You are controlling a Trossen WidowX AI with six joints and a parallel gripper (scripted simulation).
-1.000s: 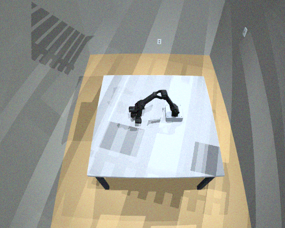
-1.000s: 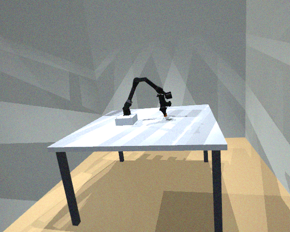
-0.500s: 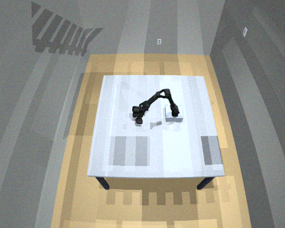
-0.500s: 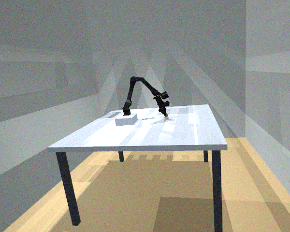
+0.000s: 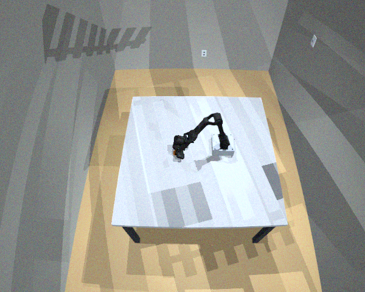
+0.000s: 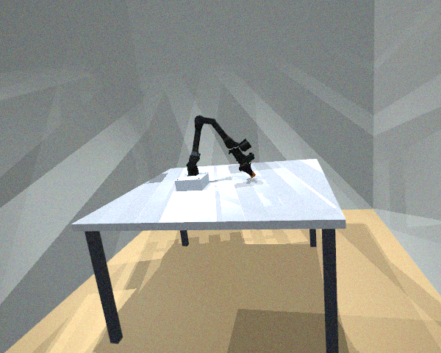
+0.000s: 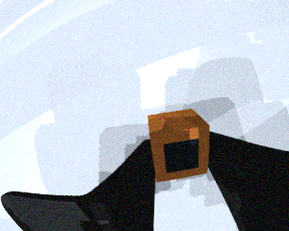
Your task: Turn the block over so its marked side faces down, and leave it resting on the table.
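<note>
Currently I have the hand (image 7: 181,176) clenched on the orange block (image 7: 178,142), which sits between the fingertips with its dark marked face turned toward the wrist camera. From the exterior view the block (image 6: 252,174) hangs just above the white desk (image 6: 289,197), not resting on it. To finish well, I judge the wrist must roll until that dark face points downward, then lower gently before letting go. The arm (image 6: 217,131) arches over from its base, forearm sloping down, hand tilted off vertical.
</note>
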